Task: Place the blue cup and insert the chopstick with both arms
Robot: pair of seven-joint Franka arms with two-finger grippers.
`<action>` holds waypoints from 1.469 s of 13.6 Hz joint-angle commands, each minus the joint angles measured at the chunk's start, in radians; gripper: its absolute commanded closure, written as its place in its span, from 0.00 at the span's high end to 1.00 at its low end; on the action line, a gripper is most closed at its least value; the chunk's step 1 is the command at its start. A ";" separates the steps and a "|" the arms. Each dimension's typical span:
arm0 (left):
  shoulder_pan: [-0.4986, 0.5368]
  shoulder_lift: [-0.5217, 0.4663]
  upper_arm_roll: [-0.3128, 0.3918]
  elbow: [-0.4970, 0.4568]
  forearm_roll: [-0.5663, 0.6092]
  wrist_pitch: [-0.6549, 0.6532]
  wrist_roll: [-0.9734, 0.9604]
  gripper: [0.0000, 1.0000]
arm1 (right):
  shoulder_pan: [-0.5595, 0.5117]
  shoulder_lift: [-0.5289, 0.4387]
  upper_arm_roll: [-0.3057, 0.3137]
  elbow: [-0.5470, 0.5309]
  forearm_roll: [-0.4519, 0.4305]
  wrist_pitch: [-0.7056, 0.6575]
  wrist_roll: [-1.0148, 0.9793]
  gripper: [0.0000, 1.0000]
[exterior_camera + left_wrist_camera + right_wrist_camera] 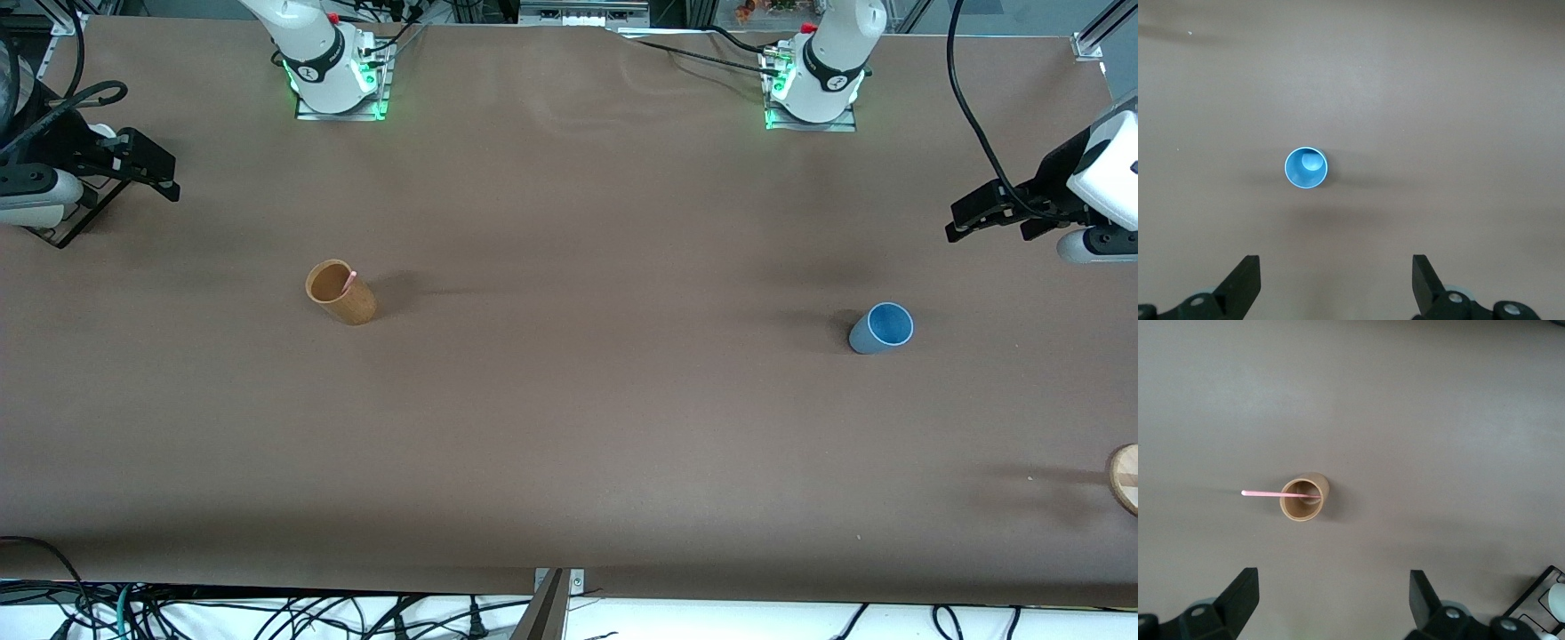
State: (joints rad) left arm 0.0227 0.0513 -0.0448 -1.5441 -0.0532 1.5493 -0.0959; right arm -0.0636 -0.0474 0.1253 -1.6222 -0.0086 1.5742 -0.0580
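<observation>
The blue cup (881,328) stands upright and empty on the brown table toward the left arm's end; it also shows in the left wrist view (1306,167). The pink chopstick (348,283) leans inside the tan-brown cup (340,292) toward the right arm's end; the right wrist view shows the chopstick (1275,494) sticking out of that cup (1304,497). My left gripper (991,213) is open and empty, high over the table's edge at its own end, also seen in the left wrist view (1336,283). My right gripper (147,169) is open and empty, high over its end of the table, also seen in the right wrist view (1334,600).
A round wooden object (1125,477) pokes in at the table's edge at the left arm's end, nearer the front camera than the blue cup. A black rack with white cups (1548,597) stands at the right arm's end. Cables hang along the table's front edge.
</observation>
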 commanded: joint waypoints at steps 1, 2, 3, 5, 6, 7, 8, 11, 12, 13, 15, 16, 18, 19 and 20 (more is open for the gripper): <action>0.000 0.019 -0.004 0.036 0.021 -0.009 -0.004 1.00 | 0.008 0.011 -0.009 0.028 -0.008 -0.037 -0.003 1.00; 0.000 0.019 -0.004 0.036 0.021 -0.009 -0.004 1.00 | 0.010 0.009 -0.009 0.028 -0.008 -0.037 -0.002 1.00; 0.000 0.019 -0.004 0.036 0.021 -0.011 -0.004 1.00 | 0.010 0.007 -0.007 0.028 -0.008 -0.039 -0.002 1.00; 0.000 0.019 -0.004 0.036 0.021 -0.011 -0.004 1.00 | 0.010 0.007 -0.007 0.028 -0.007 -0.052 0.000 1.00; 0.000 0.019 -0.004 0.036 0.021 -0.009 -0.004 1.00 | 0.010 0.007 -0.007 0.028 -0.008 -0.052 0.000 1.00; 0.000 0.019 -0.004 0.036 0.021 -0.011 -0.004 1.00 | 0.010 0.007 -0.007 0.028 -0.008 -0.057 0.000 1.00; 0.000 0.019 -0.004 0.036 0.021 -0.009 -0.004 1.00 | 0.010 0.007 -0.007 0.025 -0.008 -0.062 0.001 1.00; 0.000 0.019 -0.004 0.036 0.021 -0.011 -0.004 1.00 | 0.010 0.011 -0.006 0.024 -0.002 -0.062 0.000 1.00; 0.000 0.019 -0.004 0.036 0.021 -0.011 -0.004 1.00 | 0.008 0.012 -0.006 0.022 0.001 -0.062 0.000 1.00; 0.000 0.019 -0.004 0.036 0.019 -0.009 -0.004 1.00 | 0.010 0.018 -0.006 0.021 0.001 -0.060 0.000 1.00; 0.002 0.019 -0.004 0.036 0.021 -0.011 -0.004 1.00 | 0.013 0.027 -0.004 0.021 0.002 -0.054 0.001 1.00; 0.000 0.019 -0.004 0.036 0.021 -0.011 -0.004 1.00 | 0.014 0.026 -0.003 0.021 0.001 -0.049 0.003 1.00; 0.002 0.019 -0.004 0.036 0.018 -0.011 -0.007 1.00 | 0.013 0.027 0.000 0.013 0.001 -0.045 0.010 1.00; 0.000 0.019 -0.004 0.036 0.018 -0.009 -0.008 1.00 | 0.013 0.027 0.000 0.005 0.001 -0.039 0.012 1.00; 0.000 0.019 -0.004 0.036 0.016 -0.009 -0.011 1.00 | 0.013 0.026 0.000 -0.001 0.001 -0.039 0.014 1.00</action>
State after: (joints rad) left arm 0.0226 0.0513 -0.0448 -1.5441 -0.0532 1.5493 -0.0959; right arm -0.0571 -0.0209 0.1277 -1.6226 -0.0079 1.5357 -0.0579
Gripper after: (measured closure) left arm 0.000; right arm 0.000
